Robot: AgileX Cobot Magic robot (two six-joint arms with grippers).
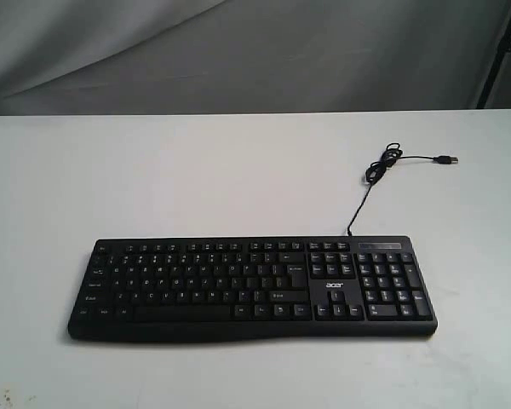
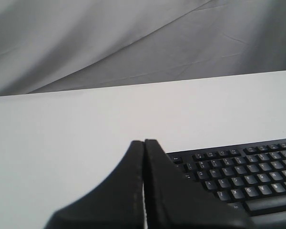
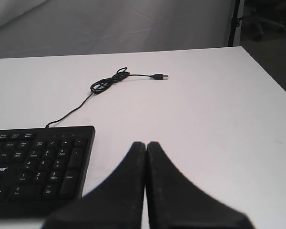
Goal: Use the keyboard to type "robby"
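Note:
The black keyboard [image 1: 251, 288] lies flat near the front of the white table, number pad to the right. Its thin cable [image 1: 376, 170] runs back to a loose coil and a USB plug [image 1: 445, 159]. Neither arm shows in the exterior view. In the left wrist view my left gripper [image 2: 144, 142] is shut with nothing in it, above the table just off the keyboard's [image 2: 238, 176] Esc corner. In the right wrist view my right gripper [image 3: 146, 143] is shut and empty, beside the number-pad end of the keyboard [image 3: 38, 162].
The white table [image 1: 196, 170] ends at a back edge before a grey cloth backdrop [image 1: 238, 51]. A dark stand [image 1: 500, 51] rises at the back right. The table's right edge [image 3: 267, 76] shows in the right wrist view.

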